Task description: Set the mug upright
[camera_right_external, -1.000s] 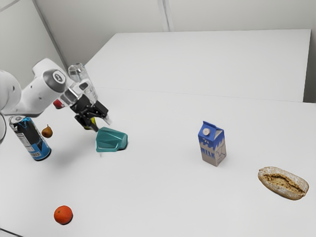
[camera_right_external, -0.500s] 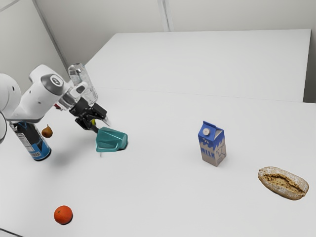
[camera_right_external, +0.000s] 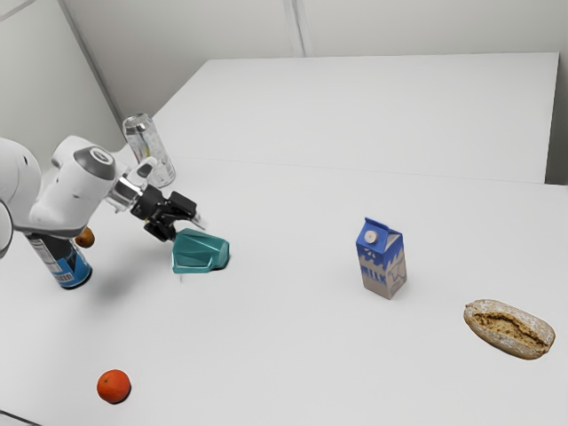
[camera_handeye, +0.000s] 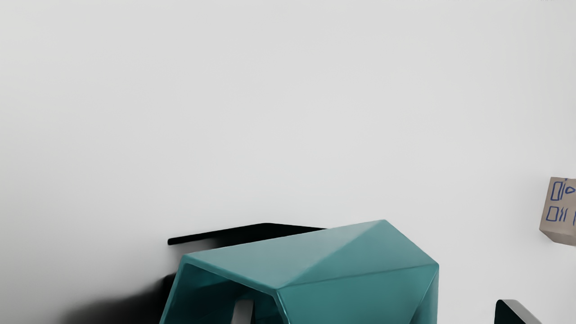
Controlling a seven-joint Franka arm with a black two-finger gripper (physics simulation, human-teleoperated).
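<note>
**Teal mug on its side, gripper open around part of it**

Teal, faceted, hard-looking: the mug (camera_right_external: pixel 201 252) lies on its side on the table (camera_right_external: pixel 293 346), not upright. Clock read on the exterior view, mug at centre, 12 at the view's top.

Gripper (camera_right_external: pixel 188 230): at 11 o'clock, close in. State: spread, pinching nothing. The wrist view puts one finger (camera_handeye: pixel 243 311) at the mug's open mouth, apparently inside it; the second finger (camera_handeye: pixel 513 312) stands outside, with a gap to the mug.

Surroundings: milk carton (camera_right_external: pixel 382 257) at 3, bread (camera_right_external: pixel 509 329) at 4, orange (camera_right_external: pixel 114 386) at 7, dark can (camera_right_external: pixel 62 261) at 9, clear can (camera_right_external: pixel 149 149) at 11.

Judgement: this pose suits a grip on the mug's side, then a turn onto its base.

Risks:
- Uneven gaps. If one finger meets the mug well ahead of its partner, closing may drag or spin it.
- Sloping facets. Pads meeting them at an angle could slide off, dropping the mug midway through the turn.
- Too little lift. An edge could catch the table and twist the mug in the grip.
- Short rotation. Released on an edge of its base, it may topple back.
- Wide swing toward 9. The arm could knock the dark can.
</note>
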